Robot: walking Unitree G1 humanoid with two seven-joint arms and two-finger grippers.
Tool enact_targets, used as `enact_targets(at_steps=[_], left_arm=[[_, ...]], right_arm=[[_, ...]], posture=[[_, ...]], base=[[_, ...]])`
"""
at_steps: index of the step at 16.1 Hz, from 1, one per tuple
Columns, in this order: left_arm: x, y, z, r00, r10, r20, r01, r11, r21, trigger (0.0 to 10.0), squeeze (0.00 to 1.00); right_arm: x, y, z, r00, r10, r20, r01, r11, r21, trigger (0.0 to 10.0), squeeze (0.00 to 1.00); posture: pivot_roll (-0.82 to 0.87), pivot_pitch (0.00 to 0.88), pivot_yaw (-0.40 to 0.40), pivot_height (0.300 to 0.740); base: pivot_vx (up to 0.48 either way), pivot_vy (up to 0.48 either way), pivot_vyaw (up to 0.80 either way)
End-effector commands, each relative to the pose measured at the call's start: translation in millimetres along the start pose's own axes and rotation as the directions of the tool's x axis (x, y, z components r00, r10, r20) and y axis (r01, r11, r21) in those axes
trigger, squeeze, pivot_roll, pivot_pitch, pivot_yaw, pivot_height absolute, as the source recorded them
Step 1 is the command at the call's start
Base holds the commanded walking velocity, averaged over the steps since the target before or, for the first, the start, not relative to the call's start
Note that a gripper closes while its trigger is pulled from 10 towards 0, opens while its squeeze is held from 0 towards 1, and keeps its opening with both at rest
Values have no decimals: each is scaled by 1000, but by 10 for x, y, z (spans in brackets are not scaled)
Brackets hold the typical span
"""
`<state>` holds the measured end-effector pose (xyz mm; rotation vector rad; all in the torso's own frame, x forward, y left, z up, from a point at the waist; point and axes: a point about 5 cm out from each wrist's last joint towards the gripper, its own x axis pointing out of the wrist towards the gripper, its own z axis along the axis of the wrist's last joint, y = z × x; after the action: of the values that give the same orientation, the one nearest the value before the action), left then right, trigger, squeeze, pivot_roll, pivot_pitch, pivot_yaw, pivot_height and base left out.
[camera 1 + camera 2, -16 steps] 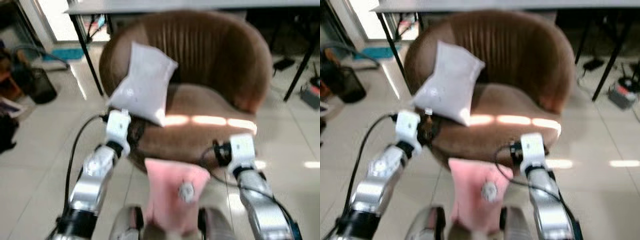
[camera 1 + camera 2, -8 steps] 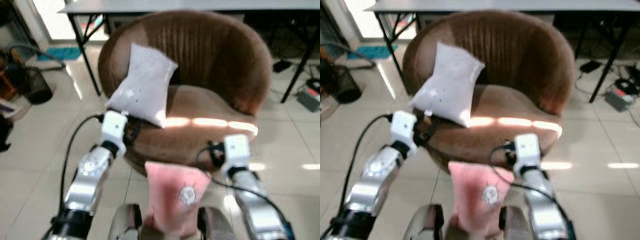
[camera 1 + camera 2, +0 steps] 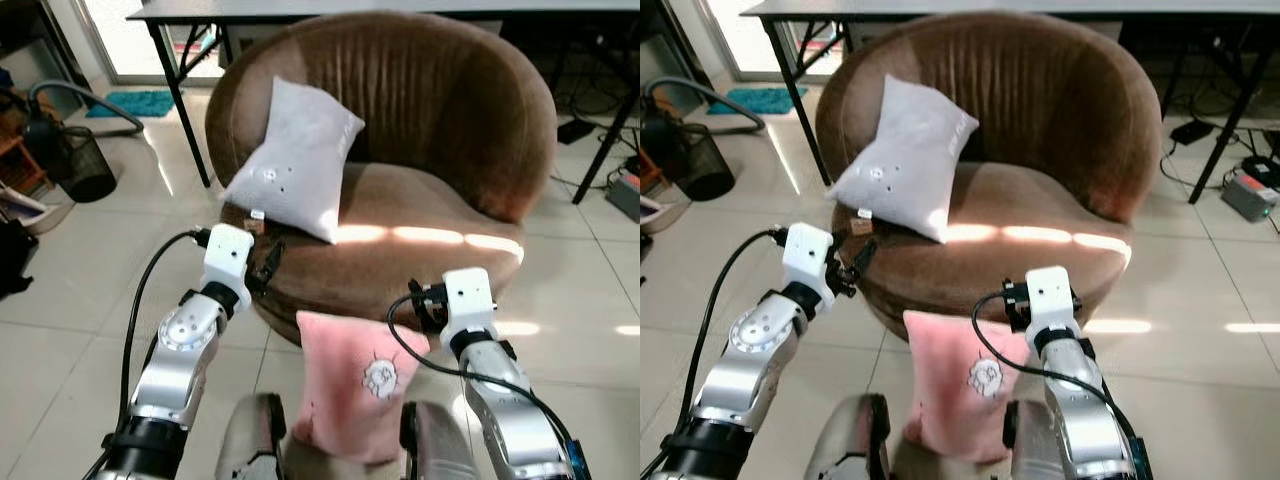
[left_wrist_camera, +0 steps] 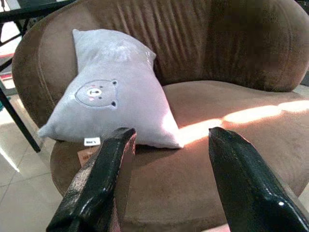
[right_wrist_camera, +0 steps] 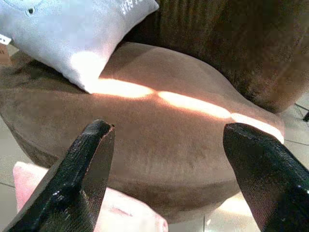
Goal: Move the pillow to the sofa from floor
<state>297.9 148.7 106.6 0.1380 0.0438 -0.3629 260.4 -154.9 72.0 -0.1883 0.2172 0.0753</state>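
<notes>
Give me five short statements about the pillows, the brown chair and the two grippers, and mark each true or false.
1. The pink pillow stands on the floor in front of the brown chair. True.
2. The grey pillow lies flat on the floor tiles. False: it leans against the chair's back, on the seat.
3. The left gripper is open and holds nothing. True.
4. The right gripper is shut on the pink pillow. False: its fingers are spread apart, with the pillow below them.
5. A strip of sunlight crosses the chair seat. True.
</notes>
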Motion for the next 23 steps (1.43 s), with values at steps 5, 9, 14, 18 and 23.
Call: enact_targets(at_steps=[5, 9, 14, 18, 23], left_arm=[[5, 30, -2, 1000, 26, 9, -26, 1000, 0, 10000, 0], [4, 27, 2, 1000, 8, 17, -8, 1000, 3, 10000, 0], [-1, 32, 2, 1000, 9, 25, -9, 1000, -1, 10000, 0], [8, 28, -1, 1000, 4, 23, -4, 1000, 0, 10000, 0], [28, 33, 18, 1000, 9, 28, -8, 1000, -2, 10000, 0]], right_arm=[[9, 18, -13, 1000, 10, -2, -10, 1000, -4, 10000, 0], [10, 20, -12, 1000, 10, 0, -10, 1000, -5, 10000, 0], [26, 28, -4, 1000, 17, 3, -17, 1000, -11, 10000, 0], [35, 20, -6, 1000, 12, 2, -12, 1000, -13, 10000, 0], [64, 34, 6, 1000, 14, 4, -14, 1000, -10, 10000, 0]], posture=[[-72, 0, 76, 537], [-72, 0, 76, 537], [-70, 0, 74, 537], [-71, 0, 75, 537], [-65, 0, 72, 537]], base=[[0, 0, 0], [0, 0, 0], [254, 0, 0], [261, 0, 0], [261, 0, 0]])
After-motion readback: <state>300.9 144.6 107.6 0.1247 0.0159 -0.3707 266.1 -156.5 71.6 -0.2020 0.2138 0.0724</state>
